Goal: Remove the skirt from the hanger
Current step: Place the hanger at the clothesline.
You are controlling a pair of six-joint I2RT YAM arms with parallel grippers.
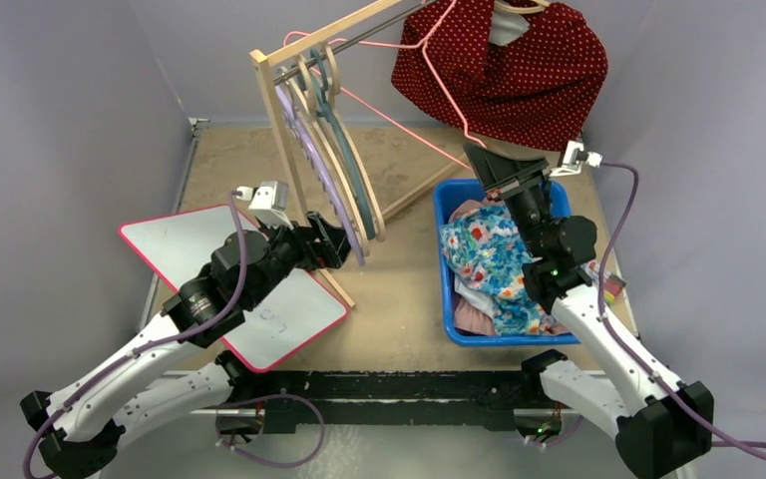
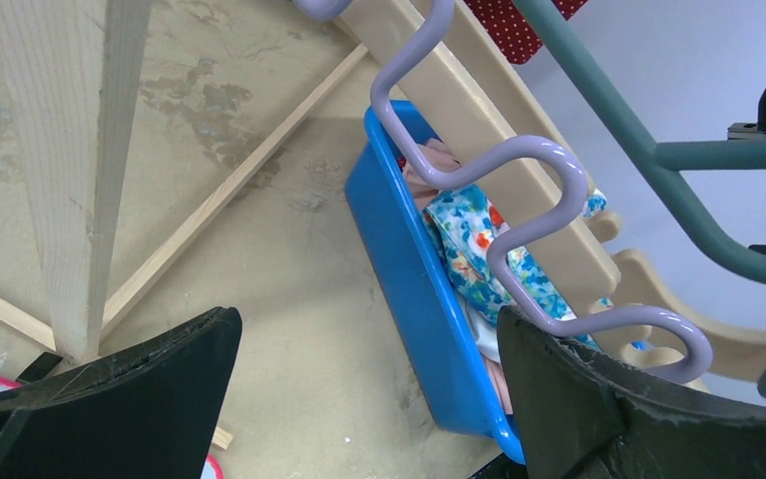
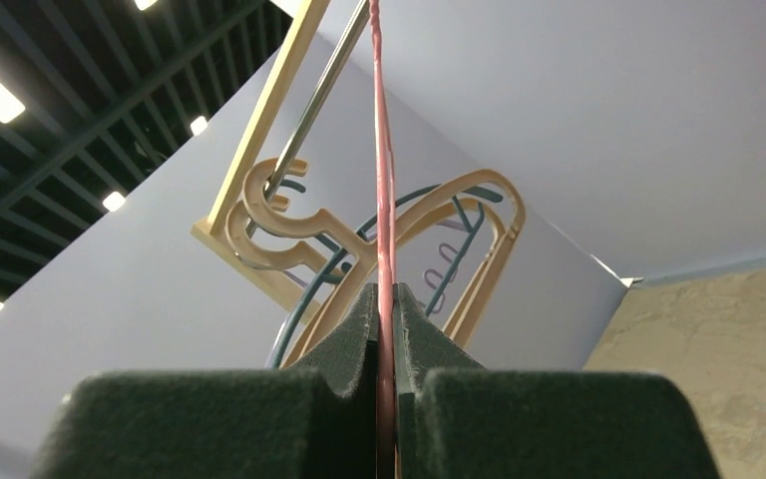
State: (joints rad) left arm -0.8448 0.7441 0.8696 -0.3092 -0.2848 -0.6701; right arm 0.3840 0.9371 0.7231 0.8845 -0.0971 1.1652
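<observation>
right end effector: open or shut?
Shut. In the right wrist view, the right end effector has its jaws pressed together on the pink hanger, whose wire runs up between them with no gap showing.

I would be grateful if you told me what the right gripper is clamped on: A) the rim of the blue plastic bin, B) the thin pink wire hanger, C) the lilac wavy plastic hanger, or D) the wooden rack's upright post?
B: in the right wrist view the right gripper has its dark padded jaws shut on the thin pink wire hanger, which runs up between them.
</observation>
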